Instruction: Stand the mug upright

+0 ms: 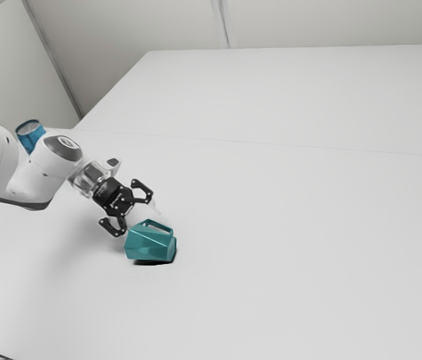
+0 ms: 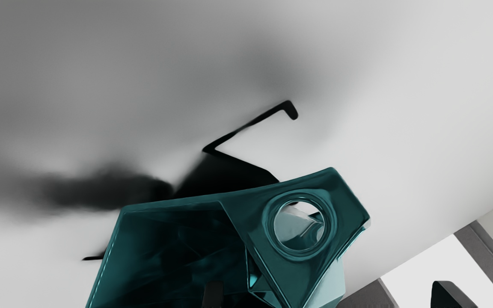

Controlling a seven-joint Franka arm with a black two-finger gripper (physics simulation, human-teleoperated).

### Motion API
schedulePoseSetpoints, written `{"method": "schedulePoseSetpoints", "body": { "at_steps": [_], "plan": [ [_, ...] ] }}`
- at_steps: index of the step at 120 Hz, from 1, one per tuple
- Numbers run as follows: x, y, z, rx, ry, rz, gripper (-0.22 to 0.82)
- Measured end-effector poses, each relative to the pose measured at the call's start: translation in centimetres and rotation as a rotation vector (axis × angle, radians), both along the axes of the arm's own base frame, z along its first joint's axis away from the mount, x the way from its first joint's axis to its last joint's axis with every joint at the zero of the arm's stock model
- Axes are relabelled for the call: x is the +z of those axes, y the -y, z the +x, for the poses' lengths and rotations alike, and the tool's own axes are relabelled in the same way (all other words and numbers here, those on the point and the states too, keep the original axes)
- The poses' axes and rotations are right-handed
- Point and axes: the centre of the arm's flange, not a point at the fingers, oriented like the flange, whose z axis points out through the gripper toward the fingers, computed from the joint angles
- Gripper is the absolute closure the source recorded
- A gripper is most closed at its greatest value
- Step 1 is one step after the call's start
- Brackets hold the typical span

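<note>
In the exterior view, the mug [image 1: 149, 244] lies sideways, handle [image 1: 160, 224] toward twelve o'clock, at five o'clock from the gripper [image 1: 133, 216], its fingers [image 2: 213, 295] apart, gripping nothing; righting it remains.

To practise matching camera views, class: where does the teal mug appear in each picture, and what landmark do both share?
Exterior view: the mug lies on the table, lower left of centre, just beside the tool.
Wrist view: it lies beyond the tool's fingertips, one showing against its dark opening.
Shared landmark: the tool's two open fingers.
</note>
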Motion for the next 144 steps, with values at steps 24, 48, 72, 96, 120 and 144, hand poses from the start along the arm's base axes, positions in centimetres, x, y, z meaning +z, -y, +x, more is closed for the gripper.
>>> {"method": "schedulePoseSetpoints", "body": {
  "at_steps": [24,48,72,96,120,144],
  "plan": [
    [0.1,0.1,0.0,-0.008,-0.003,0.004,0.56],
    [1.1,1.5,0.9,-0.036,0.019,0.004,0.71],
    [1.7,2.4,1.4,-0.050,0.028,0.005,0.76],
    [6.3,5.8,1.9,-0.170,0.100,0.110,0.78],
    [10.9,10.3,2.0,-0.376,0.216,0.347,0.79],
    [12.7,12.3,2.7,-0.535,0.336,0.597,0.79]
  ]
}}
